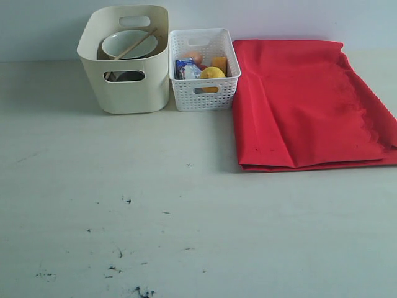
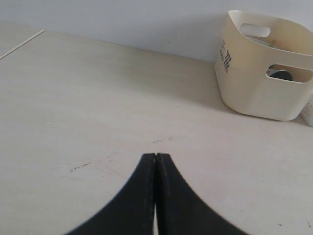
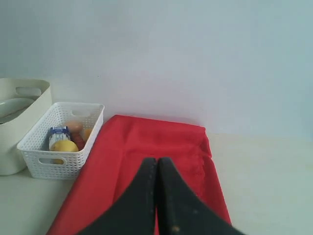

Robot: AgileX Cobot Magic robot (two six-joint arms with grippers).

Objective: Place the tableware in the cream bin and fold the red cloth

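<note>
Pale tabletop (image 1: 186, 223) held the cream bin (image 1: 133, 99) with tableware (image 1: 124, 45) inside, red cloth (image 1: 298, 105) folded nearby. My left gripper (image 2: 155, 157) and right gripper (image 3: 157, 161) were shut, empty; I feared a low sweep snagging the fold.

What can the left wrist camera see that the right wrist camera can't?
Only the left wrist view shows the left end effector, shut, with bare table ahead, and black print on the side of the cream bin. Only the right wrist view shows the red cloth, the right end effector, also shut, and the lemon and milk carton in the white basket. Both show the cream bin, the table and the pale wall.
</note>
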